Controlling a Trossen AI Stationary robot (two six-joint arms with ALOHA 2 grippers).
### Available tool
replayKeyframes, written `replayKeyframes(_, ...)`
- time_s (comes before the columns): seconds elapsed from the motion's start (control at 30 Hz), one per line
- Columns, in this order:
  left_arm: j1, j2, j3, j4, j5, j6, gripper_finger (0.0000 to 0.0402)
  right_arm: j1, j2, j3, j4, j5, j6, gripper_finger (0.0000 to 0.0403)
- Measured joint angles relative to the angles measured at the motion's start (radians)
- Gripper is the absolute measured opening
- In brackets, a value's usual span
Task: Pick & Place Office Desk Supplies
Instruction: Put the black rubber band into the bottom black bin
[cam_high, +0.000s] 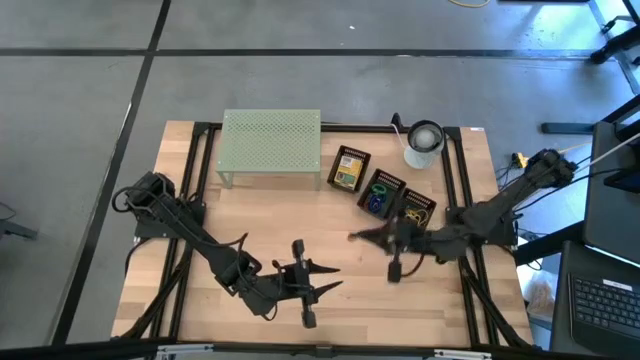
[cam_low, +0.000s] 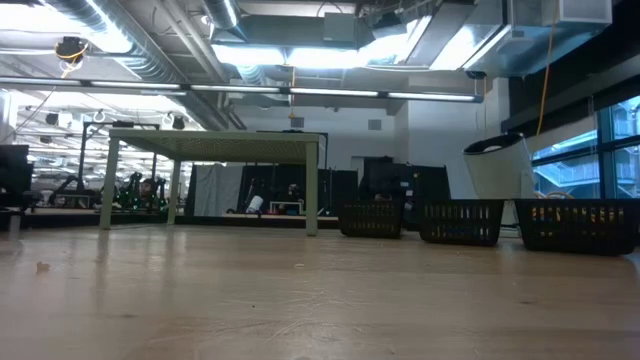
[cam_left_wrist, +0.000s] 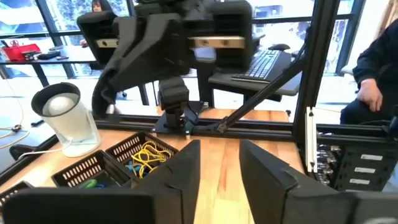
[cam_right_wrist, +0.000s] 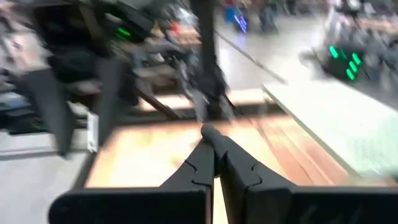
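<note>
The left gripper (cam_high: 303, 283) hovers over bare wood at the near edge of the table (cam_high: 250, 230), its fingers (cam_left_wrist: 186, 168) parted with nothing between them. The right gripper (cam_high: 394, 268) sits pressed together, empty, just in front of three black baskets (cam_high: 384, 192) (rubber bands (cam_left_wrist: 148, 157) inside, yellow and blue). A pale green perforated rack (cam_high: 271, 140) and a white desk lamp stand behind.
</note>
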Motion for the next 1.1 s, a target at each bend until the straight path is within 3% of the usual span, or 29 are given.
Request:
replayKeyframes(0.17,-0.003,0.0,0.0,-0.049,0.005,0.0,0.0129,-0.042,-0.151,0.0,-0.434,0.011,0.307,0.0007)
replayKeyframes(0.4,-0.005,0.0,0.0,-0.124,0.004,0.0,0.0129,-0.112,-0.204,0.0,-1.087,-0.15,0.843,0.0007)
replayKeyframes(0.5,-0.005,0.0,0.0,-0.129,0.004,0.0,0.0127,-0.131,-0.18,-0.001,-1.268,-0.231,0.998,0.0007)
replayKeyframes(0.83,-0.006,0.0,0.0,-0.129,-0.01,0.099,0.0132,-0.188,-0.148,-0.144,-1.294,-0.301,1.213,0.0015)
replayKeyframes(1.1,-0.01,0.0,0.0,-0.132,-0.056,0.159,0.0132,-0.203,-0.146,-0.178,-1.278,-0.298,1.244,0.0082)
